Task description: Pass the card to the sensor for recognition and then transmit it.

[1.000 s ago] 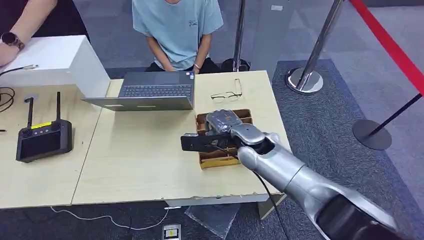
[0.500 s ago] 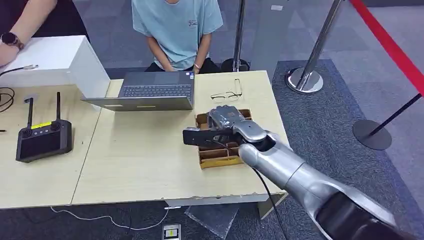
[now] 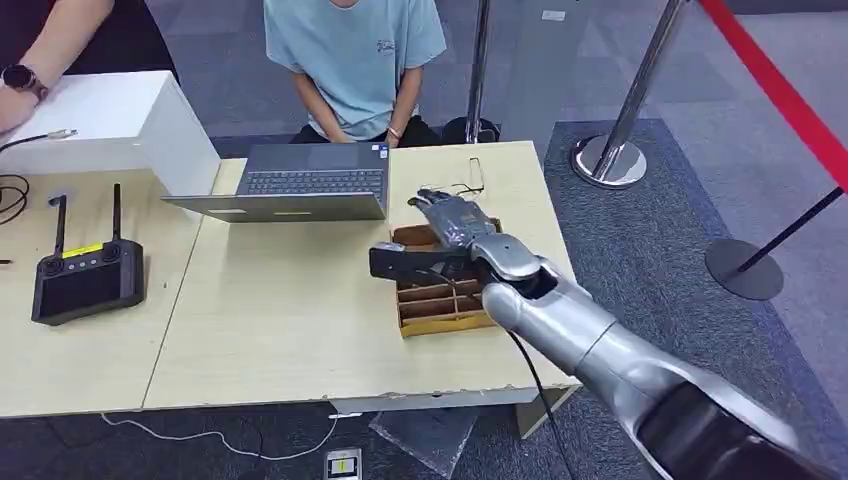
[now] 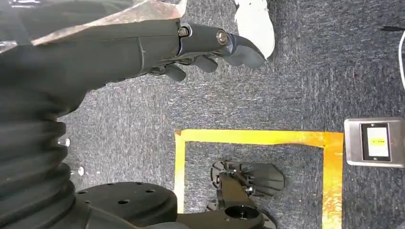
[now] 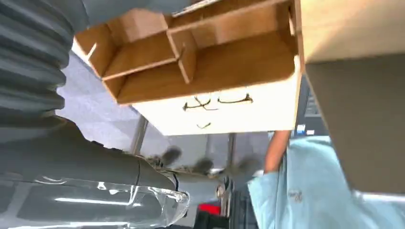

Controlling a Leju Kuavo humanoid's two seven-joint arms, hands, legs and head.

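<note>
Black wrist camera: flat, dark, no print legible on its face. It is fixed to the right wrist above the near-left edge of the wooden divider box (image 3: 440,310), jutting out toward the laptop side.

Right hand (image 3: 455,235): open and empty, with the fingers stretched forward over the box.

Left hand (image 4: 205,47): hangs over grey carpet, fingers stretched out with nothing in them.

Wooden divider box: open-topped, with several compartments. It sits on the right part of the light wood table (image 3: 280,320).

Eyeglasses (image 3: 455,188): thin dark frame, lying on the table just beyond the box.

Laptop (image 3: 300,182): grey, lid open and tilted back. A small sticker sits at its right corner, too small to read.

Remote controller (image 3: 85,280): black, two upright antennas, on the left of the table. Its yellow label strip carries text that is illegible.

White box (image 3: 100,120): stands at the table's far left.

Person in a light-blue T-shirt (image 3: 350,50): seated behind the laptop. The small chest print is unreadable.

Wristwatch (image 3: 20,78): dark, on a second person's arm at the upper left.

Stanchion (image 3: 610,160) with red belt (image 3: 780,90): stands on the carpet to the right.

Grey device (image 4: 375,141): lies on the floor beside a yellow tape outline (image 4: 253,137). Its small screen shows a yellow mark, not legible.
</note>
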